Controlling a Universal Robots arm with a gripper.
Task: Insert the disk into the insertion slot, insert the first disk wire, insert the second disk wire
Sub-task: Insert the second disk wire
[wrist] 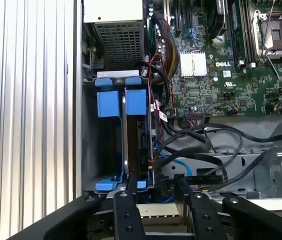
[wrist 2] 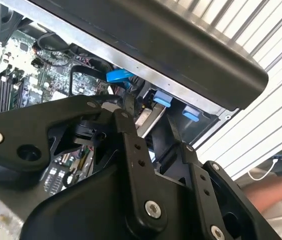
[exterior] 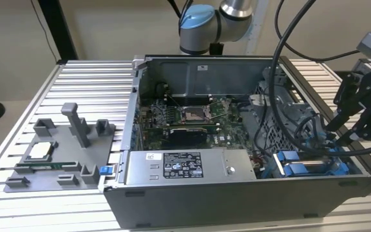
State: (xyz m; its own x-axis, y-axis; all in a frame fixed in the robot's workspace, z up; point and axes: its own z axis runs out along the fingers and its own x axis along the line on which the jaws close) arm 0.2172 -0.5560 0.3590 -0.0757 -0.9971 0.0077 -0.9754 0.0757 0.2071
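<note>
In the exterior view, an open computer case [exterior: 237, 193] lies on a slatted metal table [exterior: 82, 82], with the black gripper [exterior: 343, 134] hanging over the corner of the case at the exterior view's right. Its jaws are parted and nothing shows between them. Just below, the disk [exterior: 311, 169] lies in the insertion slot [exterior: 347, 166], silver metal flanked by bright blue plastic, beside a silver power supply [exterior: 179, 166] with a black-and-white label. The motherboard [exterior: 192, 116] fills the case floor, thick black cables [exterior: 282, 96] loop down from above, and a grey fixture [exterior: 63, 154] sits on the table at the exterior view's left. In the second wrist view, the gripper [wrist 2: 151, 122] reaches towards the case's rim from outside, the disk's silver metal [wrist 2: 143, 120] catching the light. Blue clips [wrist 2: 161, 97] stand just beyond it, and a person's arm [wrist 2: 276, 195] is visible past the table edge. In the first wrist view, the disk [wrist: 137, 107] stands on edge inside the insertion slot [wrist: 93, 150], its blue carrier against the grey bay wall. The gripper [wrist: 156, 186] hovers at the bay's near end, its two fingers [wrist: 126, 210] spread moderately apart and clamped on nothing. A blue cable [wrist: 181, 167] and a tangle of black cables [wrist: 201, 145] lie loose just beside the bay, between it and the motherboard [wrist: 221, 65].
</note>
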